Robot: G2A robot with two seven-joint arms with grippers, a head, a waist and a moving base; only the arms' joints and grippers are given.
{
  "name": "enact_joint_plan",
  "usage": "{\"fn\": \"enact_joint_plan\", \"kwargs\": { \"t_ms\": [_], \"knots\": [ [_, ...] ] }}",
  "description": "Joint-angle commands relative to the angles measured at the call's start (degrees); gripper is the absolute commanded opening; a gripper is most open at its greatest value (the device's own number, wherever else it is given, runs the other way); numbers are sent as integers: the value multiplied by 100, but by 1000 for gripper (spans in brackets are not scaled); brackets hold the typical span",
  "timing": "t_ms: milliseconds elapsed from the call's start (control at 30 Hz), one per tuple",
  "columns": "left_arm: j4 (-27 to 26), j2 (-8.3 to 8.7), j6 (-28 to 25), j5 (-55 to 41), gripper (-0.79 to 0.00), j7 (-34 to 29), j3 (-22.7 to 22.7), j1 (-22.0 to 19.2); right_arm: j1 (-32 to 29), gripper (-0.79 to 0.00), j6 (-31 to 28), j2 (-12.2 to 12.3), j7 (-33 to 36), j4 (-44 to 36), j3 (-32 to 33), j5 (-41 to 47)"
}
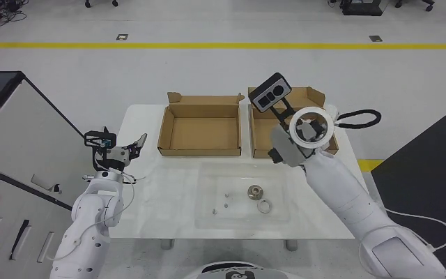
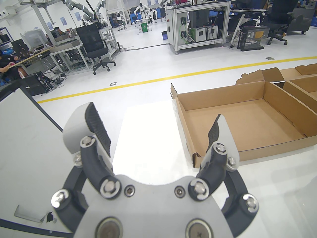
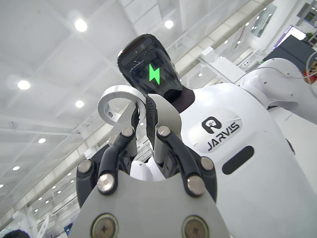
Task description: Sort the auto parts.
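My right gripper [image 3: 141,105] is shut on the rim of a silver metal ring [image 3: 116,92], and it points upward. From above, that ring [image 1: 310,109] is held high over the right cardboard box [image 1: 260,138]. A clear tray [image 1: 207,213] at the table's front middle holds a grey hub [image 1: 254,190], a smaller ring [image 1: 265,206] and three tiny fasteners [image 1: 226,197]. My left gripper [image 1: 124,143] hovers over the table's left edge, open and with nothing between its fingers [image 2: 95,122], facing the left cardboard box [image 2: 247,120].
Two open cardboard boxes stand side by side at the back of the white table [image 1: 167,202], the left box [image 1: 201,149] with nothing in it. A light grey panel [image 1: 42,118] with a black frame stands beside the table's left side. Bare tabletop lies between the left gripper and the tray.
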Motion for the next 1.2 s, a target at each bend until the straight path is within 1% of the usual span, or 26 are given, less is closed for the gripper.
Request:
{"fn": "enact_joint_plan", "kwargs": {
  "t_ms": [0, 167, 400, 567, 667, 833, 1000, 1167],
  "knots": [
    [0, 0, 0, 0, 0, 0, 0, 0, -8, -785, 51, -25, 12, 25, 14, 86],
    [0, 0, 0, 0, 0, 0, 0, 0, -55, -785, 110, -92, -3, 58, 80, 137],
    [0, 0, 0, 0, 0, 0, 0, 0, -9, -785, 4, -106, -96, 122, 261, -899],
    [0, 0, 0, 0, 0, 0, 0, 0, -47, -785, 6, -116, -168, 85, 361, -1297],
    [0, 0, 0, 0, 0, 0, 0, 0, -86, -785, 56, -136, -149, 61, 390, -1286],
    [0, 0, 0, 0, 0, 0, 0, 0, -183, -785, 280, -208, -52, 64, 349, -721],
    [0, 0, 0, 0, 0, 0, 0, 0, -229, -785, 456, -277, -13, 95, 314, -408],
    [0, 0, 0, 0, 0, 0, 0, 0, -229, -785, 469, -282, -3, 95, 313, -392]
  ]
}}
